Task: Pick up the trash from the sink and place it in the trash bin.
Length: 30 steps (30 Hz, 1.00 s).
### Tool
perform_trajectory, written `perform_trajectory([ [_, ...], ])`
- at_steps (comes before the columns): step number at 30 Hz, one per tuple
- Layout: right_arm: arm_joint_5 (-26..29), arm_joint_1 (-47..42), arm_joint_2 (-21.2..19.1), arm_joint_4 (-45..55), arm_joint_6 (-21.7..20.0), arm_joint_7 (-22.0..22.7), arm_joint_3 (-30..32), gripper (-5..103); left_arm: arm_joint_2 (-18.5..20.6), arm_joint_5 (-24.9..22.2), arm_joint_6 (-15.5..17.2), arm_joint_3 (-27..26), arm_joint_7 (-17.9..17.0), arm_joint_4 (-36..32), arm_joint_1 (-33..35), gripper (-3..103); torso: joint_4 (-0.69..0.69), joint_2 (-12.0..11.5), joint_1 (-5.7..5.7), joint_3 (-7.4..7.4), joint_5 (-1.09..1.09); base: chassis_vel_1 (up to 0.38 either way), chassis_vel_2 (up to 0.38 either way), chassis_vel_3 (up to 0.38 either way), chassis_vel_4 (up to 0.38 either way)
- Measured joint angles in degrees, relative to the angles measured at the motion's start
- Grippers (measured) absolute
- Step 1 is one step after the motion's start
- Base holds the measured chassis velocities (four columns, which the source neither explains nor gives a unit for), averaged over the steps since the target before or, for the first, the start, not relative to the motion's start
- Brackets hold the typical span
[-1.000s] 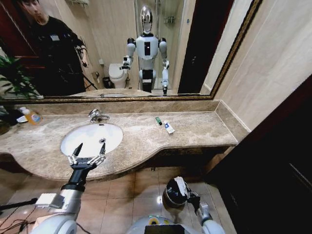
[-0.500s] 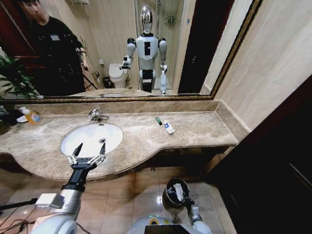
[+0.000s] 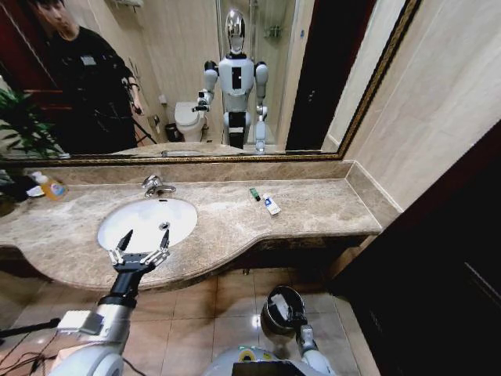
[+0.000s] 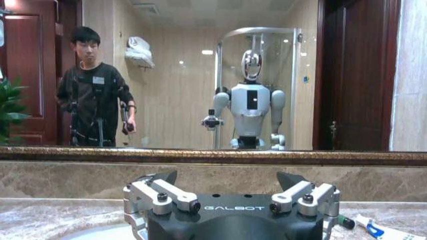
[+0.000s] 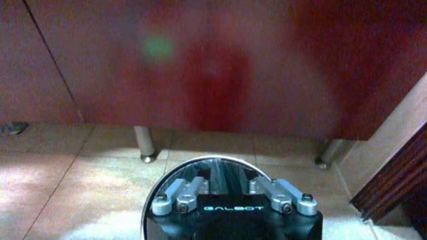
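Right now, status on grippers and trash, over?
Left gripper open, at the sink front edge. Right gripper low over the trash bin. Green piece and white tube on the countertop. Nothing blocking.

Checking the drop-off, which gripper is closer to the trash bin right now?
Right. The right gripper hangs directly over the trash bin on the floor; the left gripper is up over the sink's front rim.

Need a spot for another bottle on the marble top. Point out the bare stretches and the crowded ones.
Bare marble runs from the sink to the dark-green piece and white tube, then from the tube to the right end by the wall. The front edge is taken: the left gripper hovers there, jaws open. The far left corner is crowded by the yellow-orange bottle.
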Motion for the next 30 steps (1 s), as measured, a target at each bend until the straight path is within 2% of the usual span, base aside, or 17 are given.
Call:
perform_trajectory([
  [3,0.17,-0.29,-0.19,0.48,0.07,0.04,0.02,44,0.0,0.0,0.0,0.0,0.0,0.0,0.0,100,0.0,0.0,0.0,0.0,0.0,0.0,0.0,0.0,0.0],
  [4,0.17,-0.29,-0.19,0.48,0.07,0.04,0.02,44,0.0,0.0,0.0,0.0,0.0,0.0,0.0,100,0.0,0.0,0.0,0.0,0.0,0.0,0.0,0.0,0.0],
  [6,0.33,-0.51,-0.26,0.74,0.18,0.04,0.06,55,0.0,0.0,0.0,0.0,0.0,0.0,0.0,100,0.0,0.0,0.0,0.0,0.0,0.0,0.0,0.0,0.0],
  [8,0.44,-0.69,-0.31,0.91,0.26,0.04,0.08,55,0.0,0.0,0.0,0.0,0.0,0.0,0.0,100,0.0,0.0,0.0,0.0,0.0,0.0,0.0,0.0,0.0],
  [12,1.25,-1.63,-0.61,1.76,0.31,0.0,0.13,77,0.0,0.0,0.0,0.0,0.0,0.0,0.0,100,0.0,0.0,0.0,0.0,0.0,0.0,0.0,0.0,0.0],
  [13,1.25,-1.63,-0.61,1.76,0.31,0.0,0.13,77,0.0,0.0,0.0,0.0,0.0,0.0,0.0,100,0.0,0.0,0.0,0.0,0.0,0.0,0.0,0.0,0.0],
  [16,1.46,-2.01,-0.86,2.24,0.4,-0.03,0.13,93,0.0,0.0,0.0,0.0,0.0,0.0,0.0,100,0.0,0.0,0.0,0.0,0.0,0.0,0.0,0.0,0.0],
  [18,1.51,-2.15,-0.89,2.38,0.42,-0.05,0.13,93,0.0,0.0,0.0,0.0,0.0,0.0,0.0,100,0.0,0.0,0.0,0.0,0.0,0.0,0.0,0.0,0.0],
  [20,1.57,-2.41,-0.91,2.47,0.62,-0.06,0.14,99,0.0,0.0,0.0,0.0,0.0,0.0,0.0,100,0.0,0.0,0.0,0.0,0.0,0.0,0.0,0.0,0.0],
  [30,1.58,-3.06,-0.95,2.83,0.91,-0.18,0.05,100,0.0,0.0,0.0,0.0,0.0,0.0,0.0,100,0.0,0.0,0.0,0.0,0.0,0.0,0.0,0.0,0.0],
])
